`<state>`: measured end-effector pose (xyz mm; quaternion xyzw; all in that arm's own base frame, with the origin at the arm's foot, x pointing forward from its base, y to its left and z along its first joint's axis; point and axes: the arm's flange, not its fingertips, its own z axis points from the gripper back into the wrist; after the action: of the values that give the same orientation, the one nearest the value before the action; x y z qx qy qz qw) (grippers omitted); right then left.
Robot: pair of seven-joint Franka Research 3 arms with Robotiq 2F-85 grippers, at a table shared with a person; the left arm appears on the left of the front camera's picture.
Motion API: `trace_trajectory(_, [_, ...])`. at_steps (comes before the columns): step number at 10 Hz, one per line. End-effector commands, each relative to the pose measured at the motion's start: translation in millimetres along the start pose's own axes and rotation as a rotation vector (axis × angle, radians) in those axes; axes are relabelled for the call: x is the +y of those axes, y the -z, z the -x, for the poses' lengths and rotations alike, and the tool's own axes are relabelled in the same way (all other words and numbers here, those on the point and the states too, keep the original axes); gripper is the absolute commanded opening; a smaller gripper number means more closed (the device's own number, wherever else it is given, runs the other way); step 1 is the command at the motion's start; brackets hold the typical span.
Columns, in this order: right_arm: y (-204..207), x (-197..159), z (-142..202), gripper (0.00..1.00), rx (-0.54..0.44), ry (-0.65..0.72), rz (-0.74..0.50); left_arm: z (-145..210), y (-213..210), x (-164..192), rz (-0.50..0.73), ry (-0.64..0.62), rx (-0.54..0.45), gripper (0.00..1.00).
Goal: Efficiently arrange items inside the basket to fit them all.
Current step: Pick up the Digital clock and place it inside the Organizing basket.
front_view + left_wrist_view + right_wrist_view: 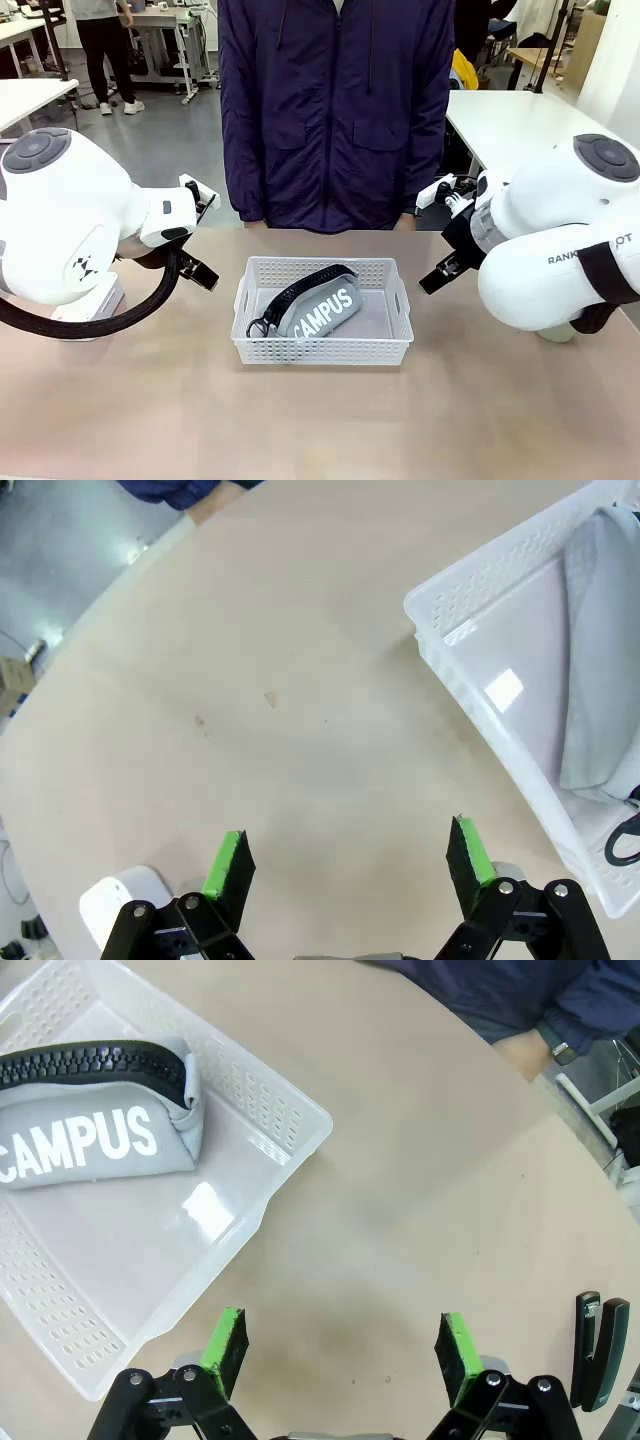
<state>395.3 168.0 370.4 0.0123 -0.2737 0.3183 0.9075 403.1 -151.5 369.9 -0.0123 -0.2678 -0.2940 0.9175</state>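
Note:
The white perforated basket sits mid-table with the grey "CAMPUS" pouch lying slantwise inside it, black zipper strap toward the basket's left end. My left gripper hangs open over bare table, with the basket and pouch off to its right. A small white box lies by its left finger. My right gripper is also open over bare table beside the basket's corner, the pouch beyond. A black stapler lies at the right edge. A pale green cup peeks from under the right arm.
A person in a dark blue jacket stands at the far edge, both arms hanging down. Bare tabletop runs in front of the basket and on both sides of it. About half of the basket floor is uncovered.

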Motion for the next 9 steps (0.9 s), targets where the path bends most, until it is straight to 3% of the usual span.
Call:
trace_trajectory(1, [-0.1, -0.1, 0.0, 1.00, 0.000, 0.001, 0.000, -0.1, -0.1, 0.0, 0.000, 0.000, 0.000, 1.00])
trace_trajectory(8, [0.0, 0.0, 0.0, 1.00, 0.000, 0.000, 0.000, 0.0, 0.0, 0.0, 0.000, 0.000, 0.000, 1.00])
trace_trajectory(9, [-2.7, 0.7, -0.7, 1.00, 0.053, 0.014, -0.017, 4.5, -7.2, 0.1, 0.017, -0.001, -0.001, 1.00])
